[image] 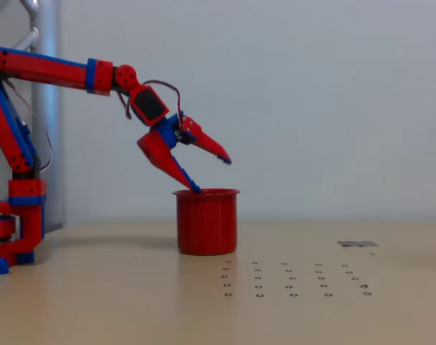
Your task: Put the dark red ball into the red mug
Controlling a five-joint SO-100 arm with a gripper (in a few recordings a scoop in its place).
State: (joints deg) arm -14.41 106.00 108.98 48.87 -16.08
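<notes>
You have one red mug [206, 223] on the table [96, 287]. You have one arm [52, 70], red with blue parts, and one gripper [212, 175] at its end. That makes one of each.

Your mug is bright red. It is round like a tube, and its rim sticks out a little at the top. You can see faint lines running up and down its side. No handle shows from this side. It stands straight up on the pale table, a bit left of the middle of the fixed view.

Your gripper hangs right over the mug and points down and to the right. Its two fingers are spread wide apart, and nothing sits between them. The lower finger [167, 162] has its tip at the left part of the mug's rim. You cannot tell if it touches the rim or is just above it. The upper finger [207, 144] points out into the air, above the mug.

You cannot see inside the mug from this side, so you cannot tell what is in it.

On the table in front of the mug, to the right, you have rows of small dark rings [293, 280]. One small flat grey piece [357, 244] lies farther right.
</notes>
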